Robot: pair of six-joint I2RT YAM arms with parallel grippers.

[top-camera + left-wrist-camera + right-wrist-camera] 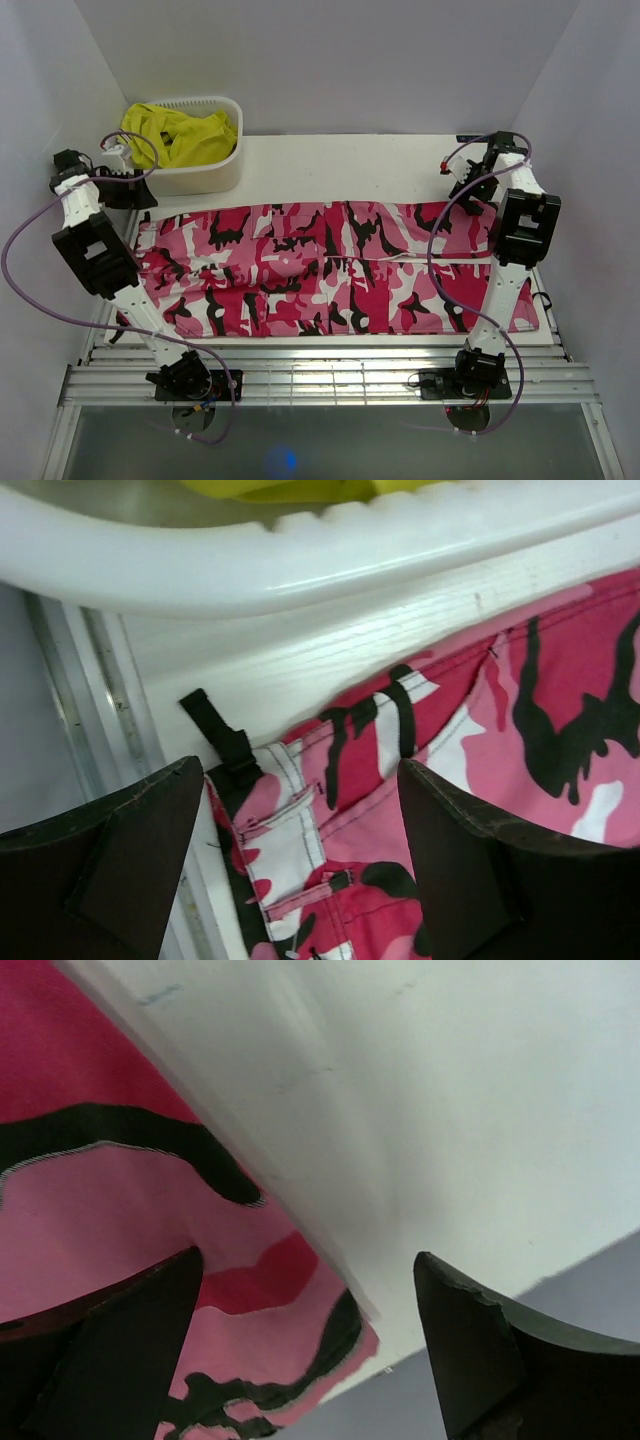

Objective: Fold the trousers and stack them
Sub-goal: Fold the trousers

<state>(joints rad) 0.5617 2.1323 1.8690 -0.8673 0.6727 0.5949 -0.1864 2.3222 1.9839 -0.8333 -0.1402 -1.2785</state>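
The pink, white, dark red and black camouflage trousers (330, 265) lie spread flat across the table, waistband at the left and leg hems at the right. My left gripper (135, 195) is open and empty above the far-left waist corner. In the left wrist view the waistband (350, 810) with belt loops and a black strap (225, 735) lies between the open fingers of that gripper (300, 770). My right gripper (462, 190) is open and empty above the far-right hem corner. In the right wrist view that corner (120, 1210) lies between the open fingers of that gripper (308, 1257).
A white basket (205, 175) holding a plain yellow garment (180, 135) stands at the back left, close behind my left gripper; its rim (300, 560) fills the top of the left wrist view. The white table (350, 165) is walled in. Metal rails (330, 375) run along the front.
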